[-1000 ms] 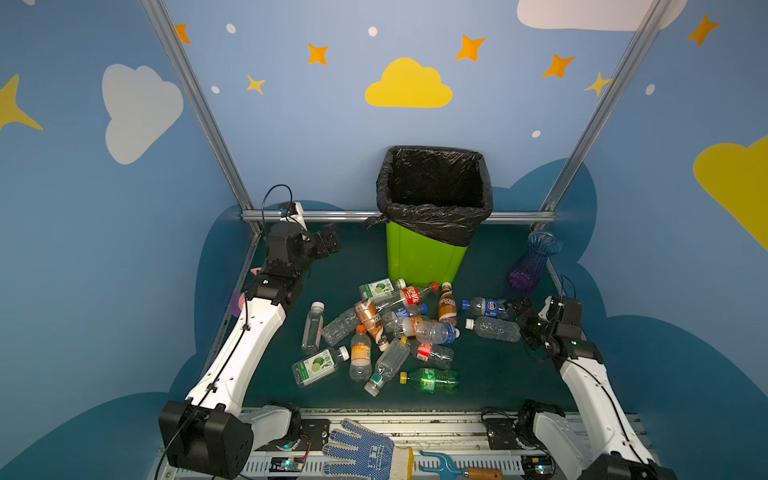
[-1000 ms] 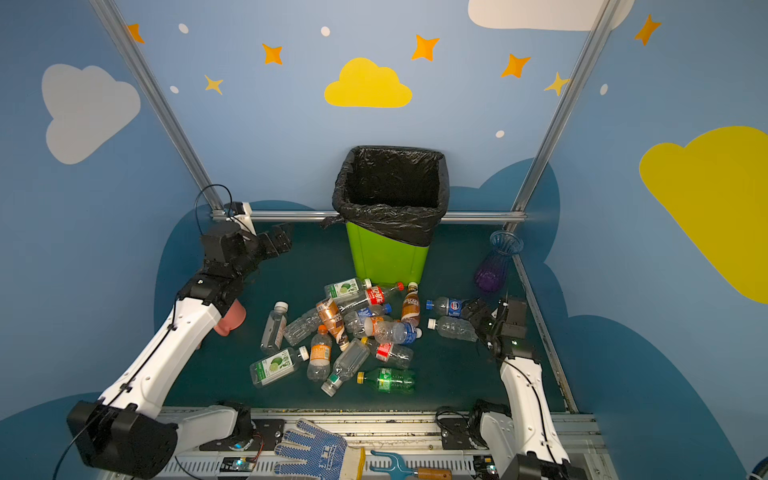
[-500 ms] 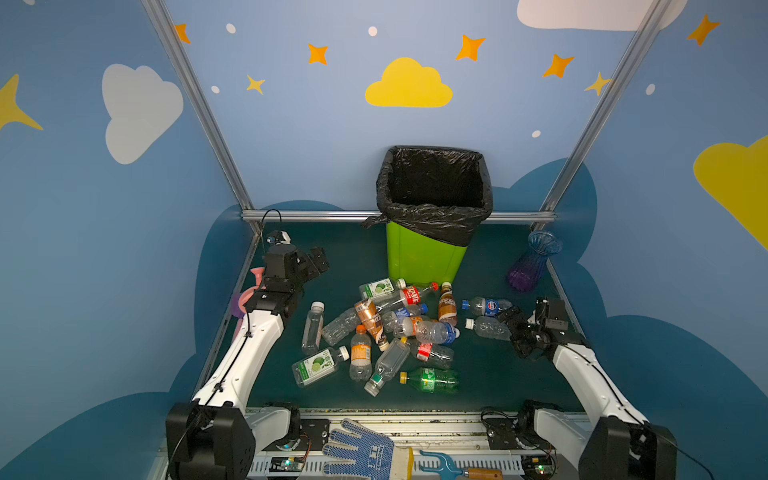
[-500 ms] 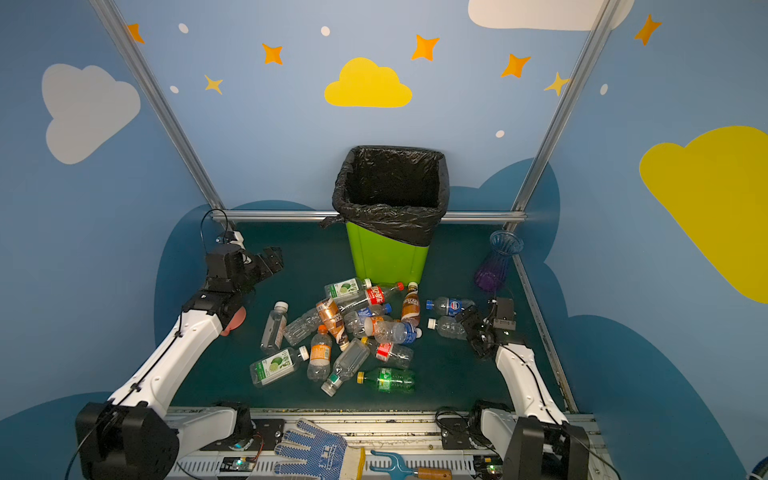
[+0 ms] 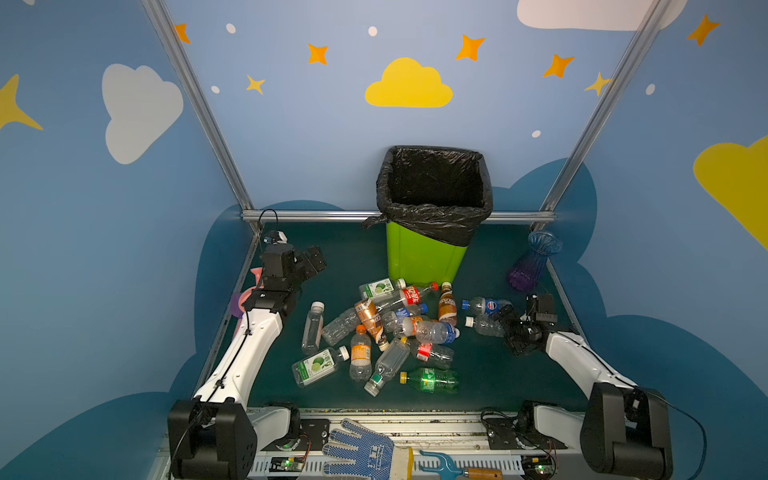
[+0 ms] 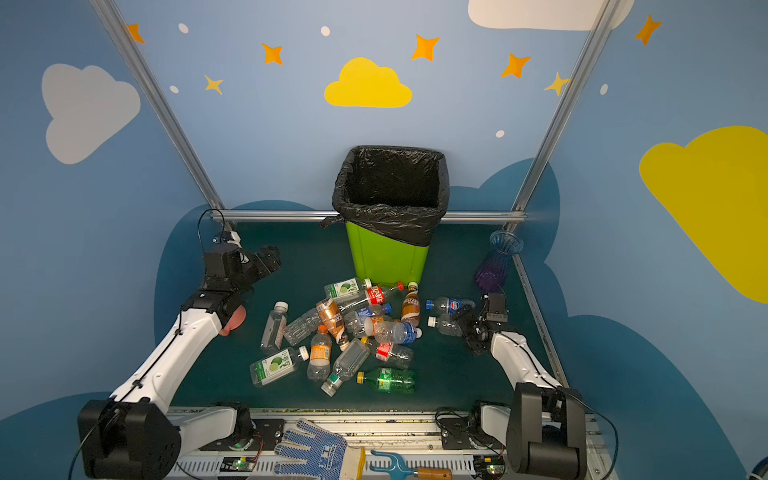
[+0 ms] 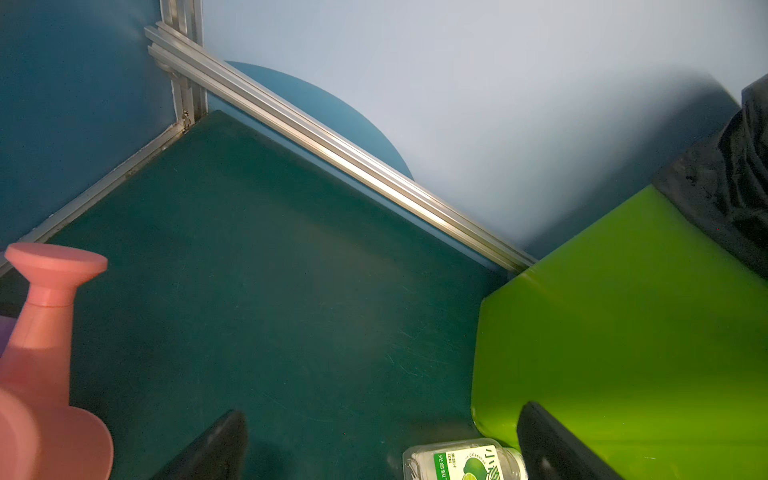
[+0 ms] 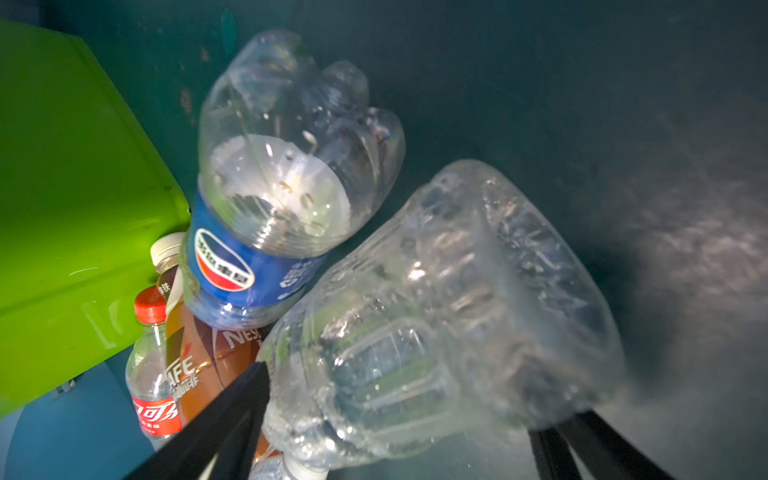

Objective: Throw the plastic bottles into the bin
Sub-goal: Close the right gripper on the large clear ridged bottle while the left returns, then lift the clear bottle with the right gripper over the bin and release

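Several plastic bottles (image 5: 386, 328) lie in a heap on the green floor in front of the bin (image 5: 419, 257), which is lime green with a black bag over its rim. My right gripper (image 5: 510, 328) is low at the heap's right edge. In the right wrist view its jaws (image 8: 419, 390) straddle a clear crushed bottle (image 8: 457, 291) that lies on the floor beside a blue-labelled bottle (image 8: 282, 166). One finger touches the clear bottle's side. My left gripper (image 5: 313, 259) hangs open and empty over bare floor at the back left, and a lime-labelled bottle (image 7: 461, 459) lies near one fingertip.
A pink watering can (image 7: 41, 332) stands by the left wall, close under my left arm. A blue-purple vase (image 5: 532, 262) stands at the back right near the right arm. An aluminium rail (image 5: 316, 216) bounds the back. A glove (image 5: 361, 451) and a hand rake (image 5: 457, 469) lie on the front frame.
My right gripper has dropped and reached left onto the clear bottle, and its jaws have narrowed a little. My left gripper has come down and drawn back from the bin.
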Available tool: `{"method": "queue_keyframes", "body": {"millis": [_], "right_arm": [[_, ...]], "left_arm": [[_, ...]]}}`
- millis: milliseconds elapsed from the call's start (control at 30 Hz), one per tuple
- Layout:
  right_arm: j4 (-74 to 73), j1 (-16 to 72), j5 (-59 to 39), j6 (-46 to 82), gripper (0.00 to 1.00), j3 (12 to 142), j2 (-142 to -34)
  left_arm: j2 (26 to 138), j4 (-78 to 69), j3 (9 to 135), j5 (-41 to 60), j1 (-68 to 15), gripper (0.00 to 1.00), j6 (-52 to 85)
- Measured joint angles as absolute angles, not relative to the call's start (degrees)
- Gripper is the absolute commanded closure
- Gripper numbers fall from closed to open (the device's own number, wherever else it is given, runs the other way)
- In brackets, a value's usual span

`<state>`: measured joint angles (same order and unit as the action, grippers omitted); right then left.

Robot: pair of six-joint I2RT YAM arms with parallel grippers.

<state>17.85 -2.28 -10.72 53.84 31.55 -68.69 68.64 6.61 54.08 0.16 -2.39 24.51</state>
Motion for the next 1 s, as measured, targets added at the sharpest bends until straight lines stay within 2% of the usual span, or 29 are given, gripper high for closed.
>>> {"method": "queue_keyframes", "body": {"millis": [400,567,700,867,1000], "right_arm": [[18.2,-2.1,-8.0,51.5,0.13,32.1,-72.8],[18.3,-2.2,-7.9,51.0,0.21,32.9,-74.2],[18.3,-2.0,-8.0,51.0,0.35,31.9,-73.2],[20.7,-1.4,-7.4,50.6,0.38,31.0,-69.5],[22.3,-0.4,-6.5,50.3,0.44,31.1,-66.9]], "left_arm": [[68.6,6.6,54.1,1.7,-1.7,0.0,24.5],[68.6,6.7,54.1,2.1,-1.5,0.0,24.5],[68.6,6.7,54.1,2.2,-1.4,0.0,24.5],[68.6,6.7,54.1,2.4,-1.3,0.0,24.9],[68.8,6.6,54.1,3.0,-1.3,0.0,25.6]]}}
